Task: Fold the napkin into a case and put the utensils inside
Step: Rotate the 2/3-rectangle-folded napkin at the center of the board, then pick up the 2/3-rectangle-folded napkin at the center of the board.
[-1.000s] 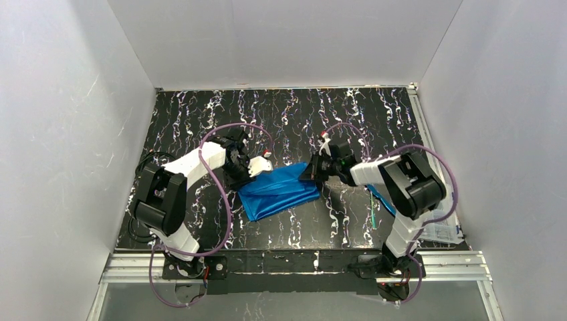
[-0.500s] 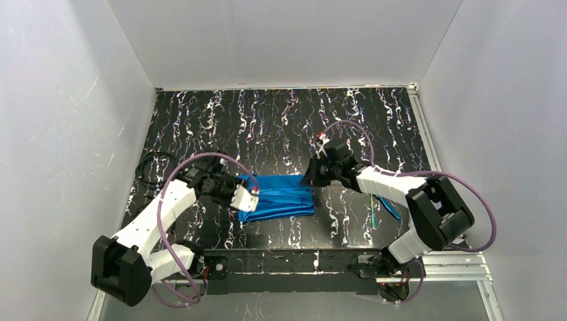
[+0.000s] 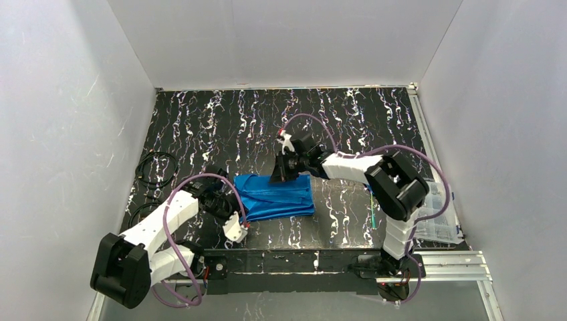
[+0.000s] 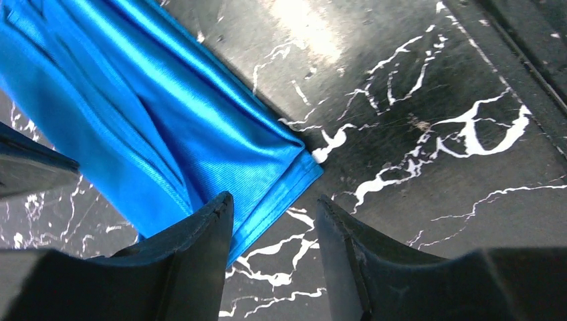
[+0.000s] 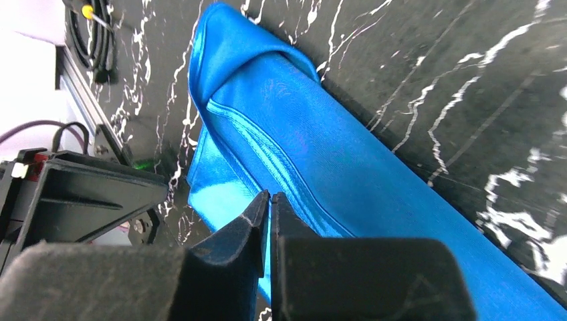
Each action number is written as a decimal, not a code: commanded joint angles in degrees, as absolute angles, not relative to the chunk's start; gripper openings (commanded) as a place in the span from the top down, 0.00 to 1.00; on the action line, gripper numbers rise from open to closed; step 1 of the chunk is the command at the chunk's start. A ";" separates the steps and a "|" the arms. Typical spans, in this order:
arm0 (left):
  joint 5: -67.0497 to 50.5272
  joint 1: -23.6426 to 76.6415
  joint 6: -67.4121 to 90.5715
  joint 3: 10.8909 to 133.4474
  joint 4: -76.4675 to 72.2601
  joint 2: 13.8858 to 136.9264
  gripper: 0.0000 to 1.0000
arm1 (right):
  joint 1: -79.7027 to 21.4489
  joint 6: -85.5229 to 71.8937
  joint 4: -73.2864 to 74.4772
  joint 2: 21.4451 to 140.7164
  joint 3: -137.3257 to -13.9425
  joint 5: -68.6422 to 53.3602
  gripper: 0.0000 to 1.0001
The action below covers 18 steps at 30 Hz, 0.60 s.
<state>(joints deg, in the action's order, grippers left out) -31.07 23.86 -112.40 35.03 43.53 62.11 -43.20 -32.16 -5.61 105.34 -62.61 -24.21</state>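
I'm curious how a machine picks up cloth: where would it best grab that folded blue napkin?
Probably the near left corner of the napkin, coming low from the near left. There the stacked layers end in a free point flat on the table, and the left gripper hovers there with jaws open.

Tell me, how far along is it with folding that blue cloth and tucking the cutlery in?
Done: the napkin lies folded into a flat band. In hand: the right gripper, nearly closed, is at its far edge; the left gripper hangs open over a corner, empty. Left: the utensils lie on the table, outside the napkin.
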 commanded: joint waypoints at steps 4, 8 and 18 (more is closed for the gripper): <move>-33.88 24.08 -130.26 32.38 44.19 64.95 0.53 | -46.55 -31.43 -15.89 109.52 -64.26 -30.86 0.88; -34.11 24.08 -133.17 30.80 41.38 65.97 0.53 | -47.17 -31.80 -20.34 109.44 -61.51 -32.78 0.89; -36.73 24.13 -134.60 25.08 31.61 66.25 0.66 | -47.20 -31.31 -23.90 113.03 -56.48 -30.43 0.92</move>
